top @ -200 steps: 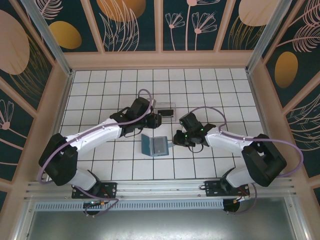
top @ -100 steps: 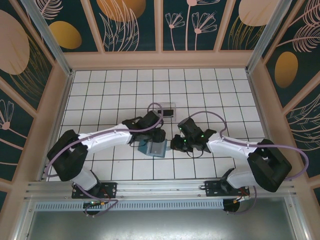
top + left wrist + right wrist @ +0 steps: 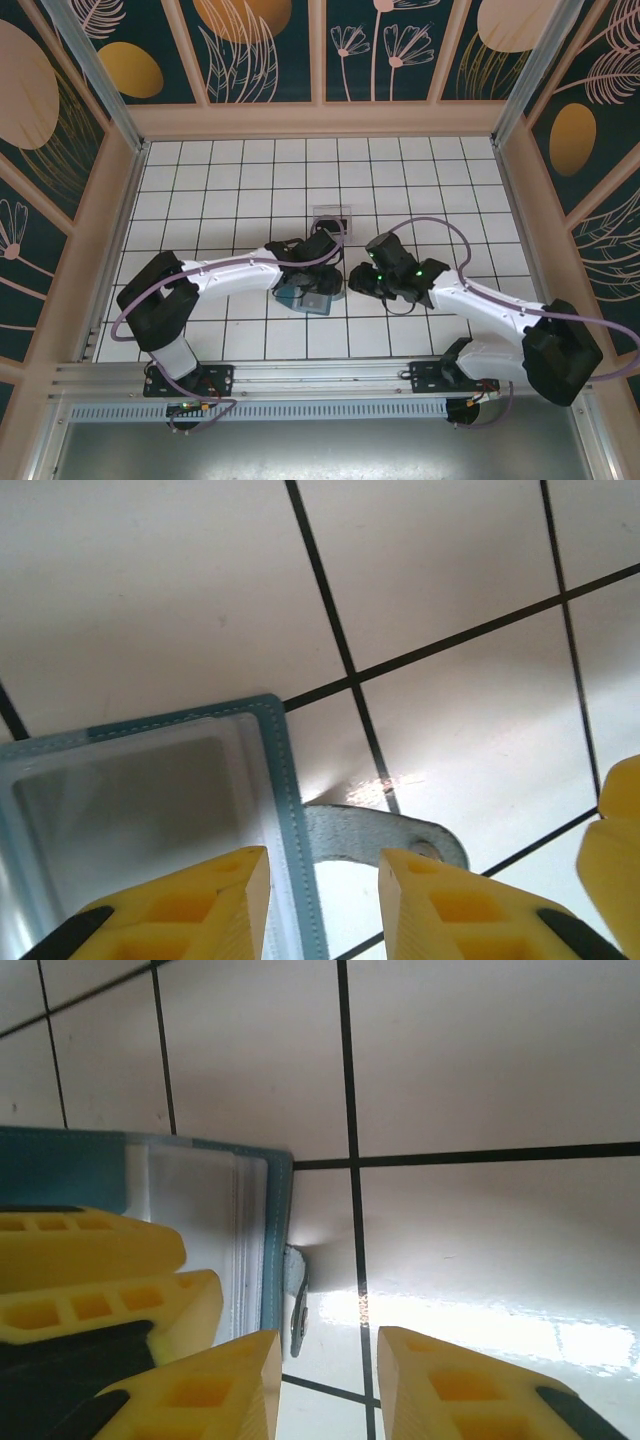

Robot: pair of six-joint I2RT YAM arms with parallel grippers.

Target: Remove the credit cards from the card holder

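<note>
The teal card holder (image 3: 300,296) lies open and flat on the white tiles, partly under my left gripper (image 3: 326,287). In the left wrist view its stitched right edge (image 3: 285,810) runs between my open fingers (image 3: 322,905), and its grey strap tab (image 3: 380,835) sticks out to the right. My right gripper (image 3: 350,281) hovers just right of the holder, open. The tab (image 3: 297,1305) stands by its left finger, and the holder's edge (image 3: 275,1230) is beside it. A grey patch shows behind the holder's clear window. I cannot make out the credit cards.
A clear plastic box (image 3: 331,215) with something dark in it sits one tile behind the holder. The left gripper's yellow fingers (image 3: 100,1295) crowd the left of the right wrist view. Wooden walls ring the tiled floor.
My left arm has swung from beside the clear box down onto the card holder. The right gripper's jaws have spread apart and it has shifted slightly.
</note>
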